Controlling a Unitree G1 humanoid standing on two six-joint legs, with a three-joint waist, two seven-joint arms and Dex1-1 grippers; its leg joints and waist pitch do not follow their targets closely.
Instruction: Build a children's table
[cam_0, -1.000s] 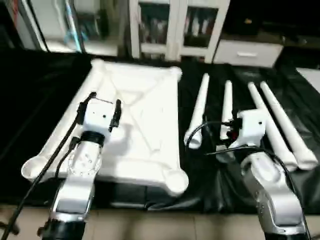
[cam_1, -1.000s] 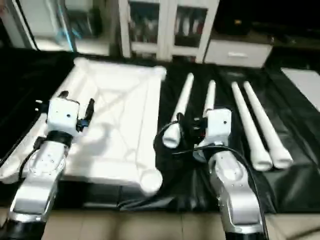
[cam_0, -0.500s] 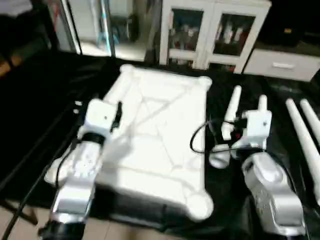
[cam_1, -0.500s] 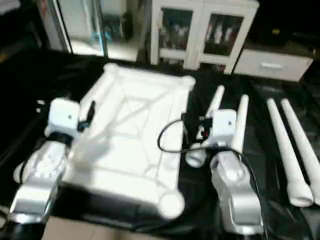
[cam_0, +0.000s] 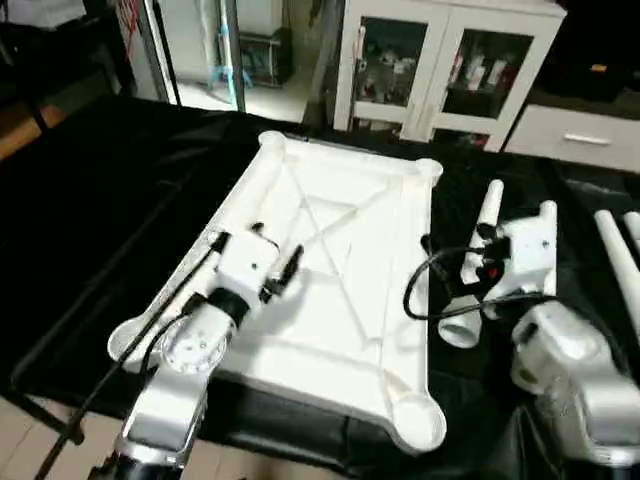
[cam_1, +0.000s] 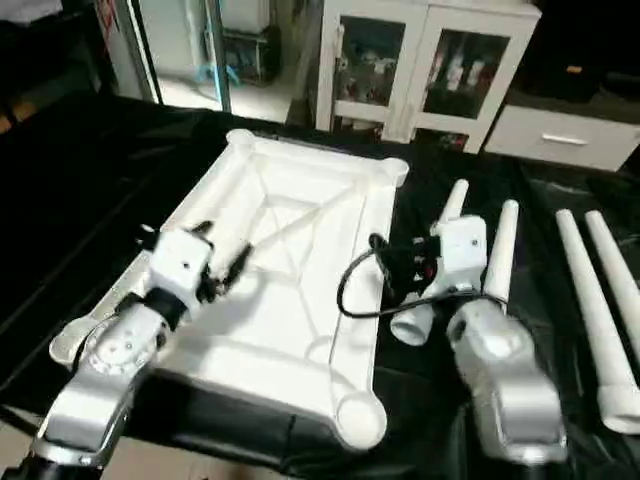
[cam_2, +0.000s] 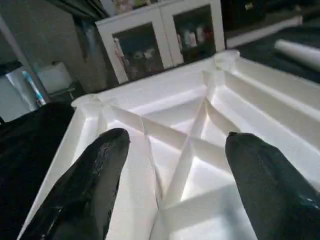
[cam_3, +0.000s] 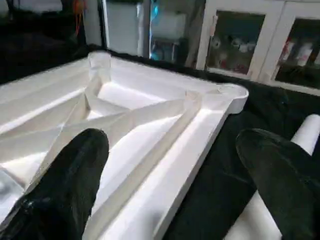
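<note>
Black cloth (cam_0: 90, 200), tabletop (cam_0: 340, 260) under L gripper (cam_0: 275, 262)

The robot's right silver forearm (cam_0: 570, 375) hides the near end of one long white tube leg (cam_1: 503, 245). Things inside the white glass-door cabinet (cam_1: 425, 65) are too blurry to tell.

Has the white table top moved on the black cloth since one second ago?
No. The camera has shifted, but the table top lies as before, its long edge beside the nearest leg with the same gap of cloth between them.
</note>
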